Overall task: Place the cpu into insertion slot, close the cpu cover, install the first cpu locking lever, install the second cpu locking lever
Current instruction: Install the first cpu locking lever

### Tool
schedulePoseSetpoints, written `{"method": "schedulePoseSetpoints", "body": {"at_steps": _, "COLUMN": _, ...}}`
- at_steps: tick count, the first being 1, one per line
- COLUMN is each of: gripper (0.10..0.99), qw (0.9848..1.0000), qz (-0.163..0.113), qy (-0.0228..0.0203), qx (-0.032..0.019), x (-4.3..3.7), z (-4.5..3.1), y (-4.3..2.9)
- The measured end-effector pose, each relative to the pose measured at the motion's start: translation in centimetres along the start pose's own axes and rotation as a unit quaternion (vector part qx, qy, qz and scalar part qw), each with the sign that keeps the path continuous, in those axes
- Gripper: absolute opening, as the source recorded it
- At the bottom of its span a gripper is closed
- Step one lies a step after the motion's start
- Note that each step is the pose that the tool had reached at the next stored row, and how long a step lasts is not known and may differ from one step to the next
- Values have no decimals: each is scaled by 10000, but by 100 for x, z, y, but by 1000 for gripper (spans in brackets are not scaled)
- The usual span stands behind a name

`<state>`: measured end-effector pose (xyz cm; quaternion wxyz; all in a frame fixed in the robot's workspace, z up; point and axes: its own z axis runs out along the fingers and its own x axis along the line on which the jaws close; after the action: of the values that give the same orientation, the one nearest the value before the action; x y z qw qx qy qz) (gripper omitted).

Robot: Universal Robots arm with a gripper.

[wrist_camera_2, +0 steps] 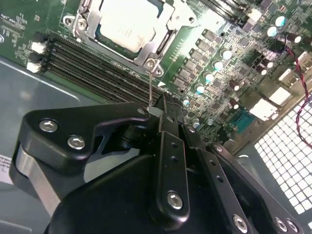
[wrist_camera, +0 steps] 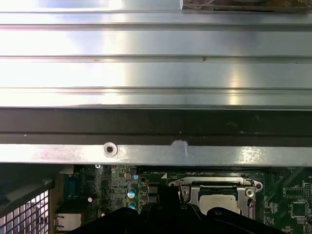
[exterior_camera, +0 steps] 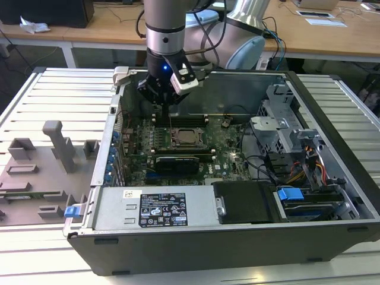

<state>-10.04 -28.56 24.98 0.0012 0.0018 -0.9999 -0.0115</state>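
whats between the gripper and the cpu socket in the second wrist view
In the second wrist view, a thin metal lever rod runs up from the gripper tip to the cpu cover corner, crossing the black memory slots. The cpu sits under the cover.

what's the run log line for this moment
chip: seated in socket | cover: closed over chip | tool: shut on thin lever, beside socket | case: open
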Motion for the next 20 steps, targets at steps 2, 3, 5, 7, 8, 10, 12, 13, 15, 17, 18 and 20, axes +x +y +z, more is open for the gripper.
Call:
{"method": "schedulePoseSetpoints", "body": {"at_steps": 2, "gripper": 106, "qw": 10000, "qz": -12, "qy": 0, "qx": -36, "x": -15, "z": 0, "y": 0}}
{"method": "schedulePoseSetpoints", "body": {"at_steps": 3, "gripper": 106, "qw": 10000, "qz": -16, "qy": 0, "qx": -68, "x": -27, "z": 0, "y": 0}}
{"method": "schedulePoseSetpoints", "body": {"at_steps": 5, "gripper": 106, "qw": 9999, "qz": -22, "qy": 0, "qx": -162, "x": -61, "z": 0, "y": 0}}
{"method": "schedulePoseSetpoints", "body": {"at_steps": 7, "gripper": 106, "qw": 9997, "qz": -23, "qy": 3, "qx": -234, "x": -111, "z": 1, "y": 0}}
{"method": "schedulePoseSetpoints", "body": {"at_steps": 8, "gripper": 106, "qw": 9997, "qz": -24, "qy": 6, "qx": -253, "x": -131, "z": 0, "y": -1}}
{"method": "schedulePoseSetpoints", "body": {"at_steps": 10, "gripper": 106, "qw": 9996, "qz": -23, "qy": 12, "qx": -287, "x": -164, "z": 0, "y": -3}}
{"method": "schedulePoseSetpoints", "body": {"at_steps": 12, "gripper": 106, "qw": 9995, "qz": -23, "qy": 22, "qx": -323, "x": -212, "z": 0, "y": -9}}
{"method": "schedulePoseSetpoints", "body": {"at_steps": 13, "gripper": 106, "qw": 9995, "qz": -23, "qy": 34, "qx": -327, "x": -233, "z": 5, "y": -14}}
{"method": "schedulePoseSetpoints", "body": {"at_steps": 15, "gripper": 106, "qw": 9995, "qz": -21, "qy": 49, "qx": -327, "x": -248, "z": 23, "y": -23}}
{"method": "schedulePoseSetpoints", "body": {"at_steps": 17, "gripper": 106, "qw": 9994, "qz": -20, "qy": 63, "qx": -328, "x": -260, "z": 49, "y": -37}}
{"method": "schedulePoseSetpoints", "body": {"at_steps": 18, "gripper": 106, "qw": 9994, "qz": -20, "qy": 77, "qx": -330, "x": -273, "z": 76, "y": -54}}
{"method": "schedulePoseSetpoints", "body": {"at_steps": 20, "gripper": 106, "qw": 9994, "qz": -19, "qy": 97, "qx": -332, "x": -300, "z": 136, "y": -76}}
